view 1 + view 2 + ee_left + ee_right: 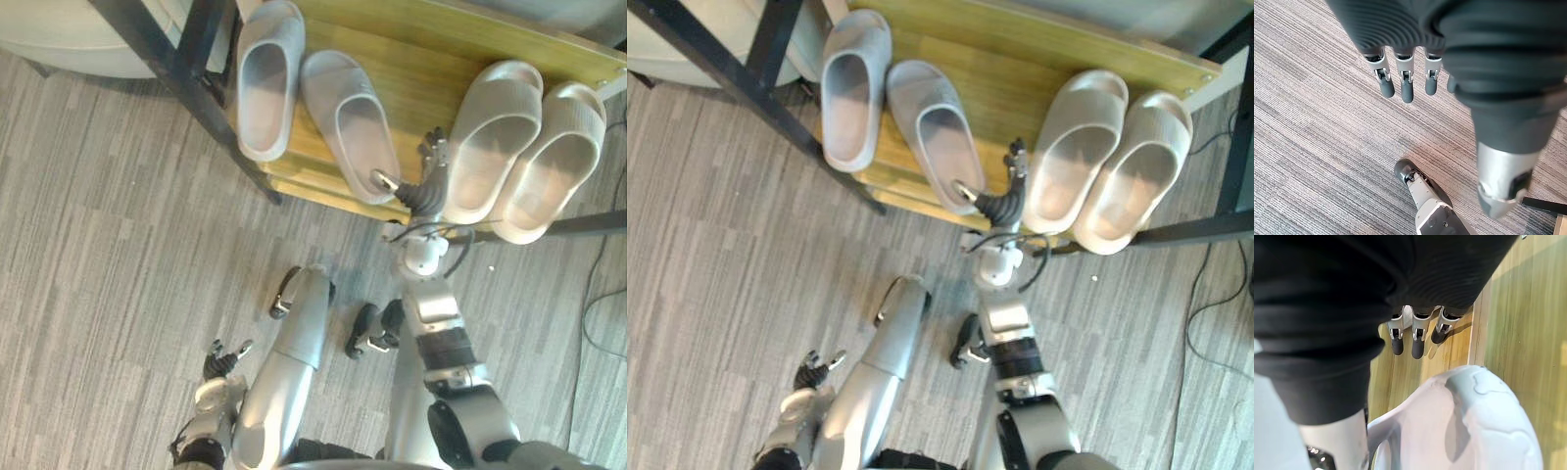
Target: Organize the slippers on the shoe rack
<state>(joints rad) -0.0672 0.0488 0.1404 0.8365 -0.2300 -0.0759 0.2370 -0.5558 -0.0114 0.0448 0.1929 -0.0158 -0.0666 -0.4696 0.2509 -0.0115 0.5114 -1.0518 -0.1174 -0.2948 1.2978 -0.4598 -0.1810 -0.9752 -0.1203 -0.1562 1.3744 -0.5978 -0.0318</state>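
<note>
Nearest to us, in the lower left of the frame, our left hand (223, 358) hangs over the grey striped carpet floor (98, 245). Its fingers (1403, 88) are loose and straight, holding nothing, well apart from the rack. Further up, right of centre, our right hand (423, 186) sits at the front edge of the yellow-brown wooden shelf (421, 69) of the shoe rack. It is spread wide and grips nothing. Its fingers (1418, 340) lie straight over bare wood, while the thumb points toward frame left and seems to touch the heel rim of the slanted lilac-grey rubber slipper (351, 122).

That relation is the one we judge the coming move turns on — this slipper lies just to frame left of the right hand, heel nearest it. Its long axis runs from the heel up and leftward to the toe, so the toe leans toward its mate. The straight lilac-grey rubber slipper (267, 78), beside it in the upper left, points straight up the frame with its heel at the shelf's front. To frame right of the hand, the pair of cream ribbed rubber slippers (495, 132) lies side by side and touching — already matched.

We reckon the right hand is far the nearer one. A nudge of the heel toward frame left would bring the slanted slipper parallel to its mate.
</note>
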